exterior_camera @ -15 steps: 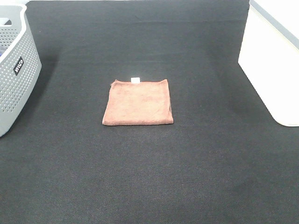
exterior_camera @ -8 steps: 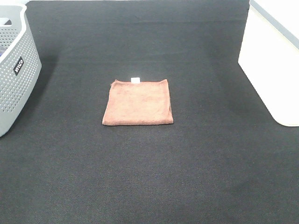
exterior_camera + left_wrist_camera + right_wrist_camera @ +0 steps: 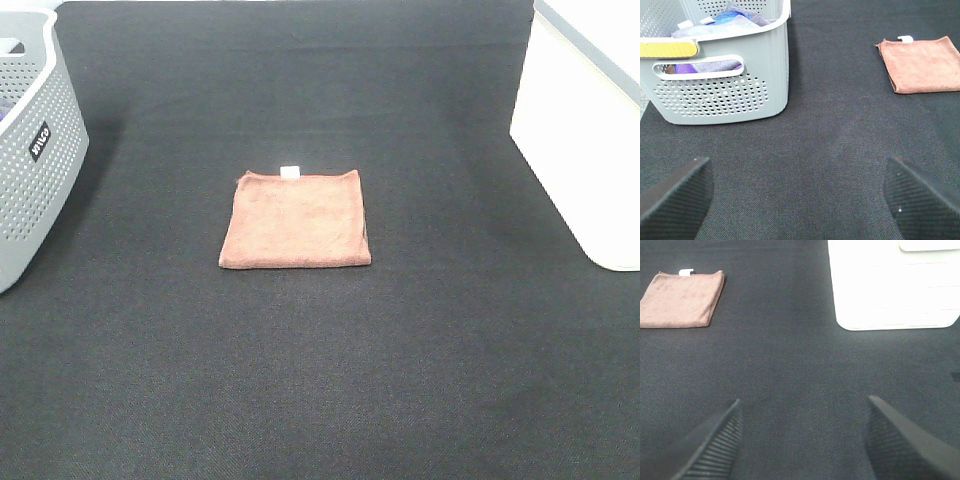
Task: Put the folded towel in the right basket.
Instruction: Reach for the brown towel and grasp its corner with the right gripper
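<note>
The folded towel (image 3: pixel 296 219) lies flat in the middle of the black mat, rust-brown, with its white tag on the far edge. It also shows in the left wrist view (image 3: pixel 921 64) and in the right wrist view (image 3: pixel 681 299). The right basket (image 3: pixel 588 130), white and smooth, stands at the right edge and shows in the right wrist view (image 3: pixel 892 287). My left gripper (image 3: pixel 797 197) is open and empty, well short of the towel. My right gripper (image 3: pixel 802 440) is open and empty, apart from both towel and basket. Neither gripper shows in the exterior view.
A grey perforated basket (image 3: pixel 30 150) with a black label stands at the left edge; in the left wrist view (image 3: pixel 720 85) it holds coloured cloths. The black mat (image 3: pixel 320 380) covers the table.
</note>
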Available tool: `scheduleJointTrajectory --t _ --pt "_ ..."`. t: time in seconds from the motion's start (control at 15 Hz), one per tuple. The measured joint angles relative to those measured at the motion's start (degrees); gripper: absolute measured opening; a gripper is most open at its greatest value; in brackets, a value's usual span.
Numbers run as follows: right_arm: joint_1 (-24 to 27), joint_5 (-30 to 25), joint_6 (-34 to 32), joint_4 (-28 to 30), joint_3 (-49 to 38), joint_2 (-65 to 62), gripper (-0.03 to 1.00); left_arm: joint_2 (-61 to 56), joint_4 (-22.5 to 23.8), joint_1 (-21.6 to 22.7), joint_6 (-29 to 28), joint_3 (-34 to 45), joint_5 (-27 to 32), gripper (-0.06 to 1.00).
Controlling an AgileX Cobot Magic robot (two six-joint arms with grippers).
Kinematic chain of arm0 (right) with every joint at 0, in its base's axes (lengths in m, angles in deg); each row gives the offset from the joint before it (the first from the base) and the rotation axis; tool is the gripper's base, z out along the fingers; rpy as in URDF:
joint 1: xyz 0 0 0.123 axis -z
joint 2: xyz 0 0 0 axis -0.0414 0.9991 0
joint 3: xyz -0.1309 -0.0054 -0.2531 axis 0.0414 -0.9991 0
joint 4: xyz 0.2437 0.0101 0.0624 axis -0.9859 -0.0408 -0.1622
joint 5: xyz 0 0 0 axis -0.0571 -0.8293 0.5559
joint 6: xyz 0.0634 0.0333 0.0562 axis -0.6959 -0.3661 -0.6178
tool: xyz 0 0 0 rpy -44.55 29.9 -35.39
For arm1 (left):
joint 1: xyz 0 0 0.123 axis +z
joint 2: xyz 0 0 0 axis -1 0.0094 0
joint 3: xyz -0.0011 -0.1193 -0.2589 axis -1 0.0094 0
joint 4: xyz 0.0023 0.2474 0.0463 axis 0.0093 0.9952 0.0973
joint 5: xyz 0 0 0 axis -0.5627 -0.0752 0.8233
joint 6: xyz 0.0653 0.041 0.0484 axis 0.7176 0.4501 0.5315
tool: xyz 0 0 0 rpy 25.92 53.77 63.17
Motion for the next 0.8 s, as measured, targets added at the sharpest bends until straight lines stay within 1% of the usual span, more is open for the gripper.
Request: scheduleJointTrajectory --t 0.8 --pt "0.0 0.0 0.0 0.0 0.0 0.0 0.65 0.0 0.0 0.0 0.0 0.0 0.0 0.88"
